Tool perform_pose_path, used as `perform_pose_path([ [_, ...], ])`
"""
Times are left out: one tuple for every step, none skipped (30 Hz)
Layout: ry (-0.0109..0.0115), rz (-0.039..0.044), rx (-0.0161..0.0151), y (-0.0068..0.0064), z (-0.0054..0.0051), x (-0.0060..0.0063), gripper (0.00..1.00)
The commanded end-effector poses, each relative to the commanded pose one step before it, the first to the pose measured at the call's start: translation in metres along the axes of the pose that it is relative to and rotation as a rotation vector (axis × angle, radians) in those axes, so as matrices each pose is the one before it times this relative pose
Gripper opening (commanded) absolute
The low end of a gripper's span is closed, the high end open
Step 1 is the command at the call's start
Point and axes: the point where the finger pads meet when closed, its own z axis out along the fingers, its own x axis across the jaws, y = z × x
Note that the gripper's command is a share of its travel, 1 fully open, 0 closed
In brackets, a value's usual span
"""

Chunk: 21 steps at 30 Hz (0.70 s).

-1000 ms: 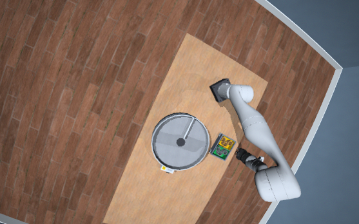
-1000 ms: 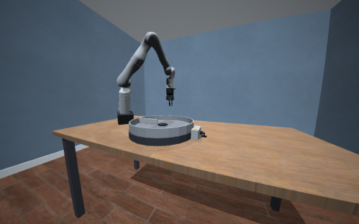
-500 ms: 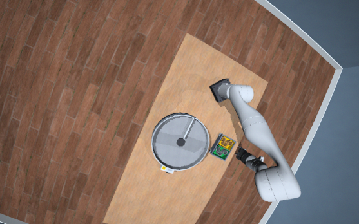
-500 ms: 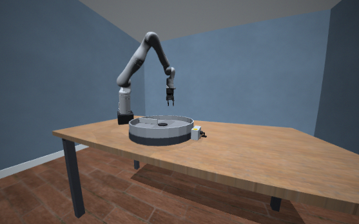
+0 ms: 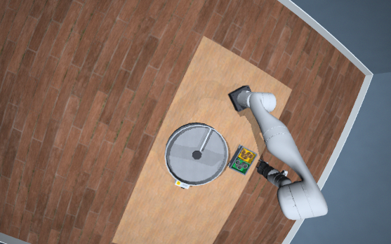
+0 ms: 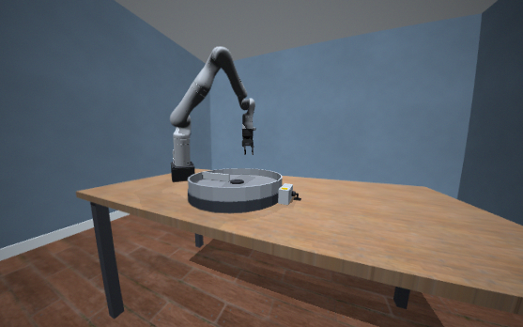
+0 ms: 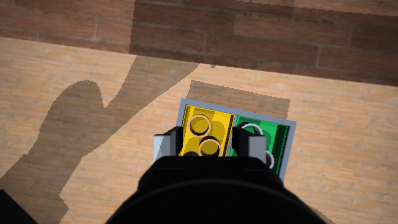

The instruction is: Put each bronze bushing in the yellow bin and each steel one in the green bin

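Observation:
My gripper [image 7: 207, 137] is open and empty, high above the yellow bin [image 7: 206, 131]. Two bronze bushings [image 7: 199, 125] lie in that bin between my fingertips in the wrist view. The green bin [image 7: 261, 141] joins it on the right and holds steel bushings [image 7: 250, 129], partly hidden by my right finger. From above, the yellow bin [image 5: 247, 153] and green bin [image 5: 241, 165] stand right of the turntable [image 5: 196, 153], with my gripper [image 5: 260, 166] beside them. I see no bushings on the turntable. In the side view my gripper [image 6: 248, 149] hangs above the turntable [image 6: 235, 185], which hides the bins.
A small control box [image 6: 285, 194] with a yellow label sits beside the turntable's rim; it also shows from above [image 5: 182, 184]. The arm's base [image 5: 239, 97] stands at the table's far end. The table edge runs close behind the bins.

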Motion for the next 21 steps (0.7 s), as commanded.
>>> perform_pose_path([
  [0.00159, -0.00005, 0.00099, -0.00038, -0.00073, 0.00038, 1.00],
  [0.00000, 0.00000, 0.00000, 0.00000, 0.00000, 0.00000, 1.00],
  [0.00000, 0.00000, 0.00000, 0.00000, 0.00000, 0.00000, 1.00],
  [0.00000, 0.00000, 0.00000, 0.00000, 0.00000, 0.00000, 1.00],
  [0.00000, 0.00000, 0.00000, 0.00000, 0.00000, 0.00000, 1.00],
  [0.00000, 0.00000, 0.00000, 0.00646, -0.00305, 0.00334, 1.00],
  [0.00000, 0.00000, 0.00000, 0.00646, -0.00305, 0.00334, 1.00],
  [0.00000, 0.00000, 0.00000, 0.00000, 0.00000, 0.00000, 1.00],
  [0.00000, 0.00000, 0.00000, 0.00000, 0.00000, 0.00000, 1.00],
  [0.00000, 0.00000, 0.00000, 0.00646, -0.00305, 0.00334, 1.00],
  [0.00000, 0.00000, 0.00000, 0.00646, -0.00305, 0.00334, 1.00],
  [0.00000, 0.00000, 0.00000, 0.00646, -0.00305, 0.00334, 1.00],
  [0.00000, 0.00000, 0.00000, 0.00000, 0.00000, 0.00000, 1.00],
  [0.00000, 0.00000, 0.00000, 0.00000, 0.00000, 0.00000, 1.00],
  [0.00000, 0.00000, 0.00000, 0.00000, 0.00000, 0.00000, 1.00],
  [0.00000, 0.00000, 0.00000, 0.00646, -0.00305, 0.00334, 1.00],
  [0.00000, 0.00000, 0.00000, 0.00646, -0.00305, 0.00334, 1.00],
  [0.00000, 0.00000, 0.00000, 0.00646, -0.00305, 0.00334, 1.00],
  [0.00000, 0.00000, 0.00000, 0.00646, -0.00305, 0.00334, 1.00],
  [0.00000, 0.00000, 0.00000, 0.00646, -0.00305, 0.00334, 1.00],
  [0.00000, 0.00000, 0.00000, 0.00000, 0.00000, 0.00000, 1.00],
])
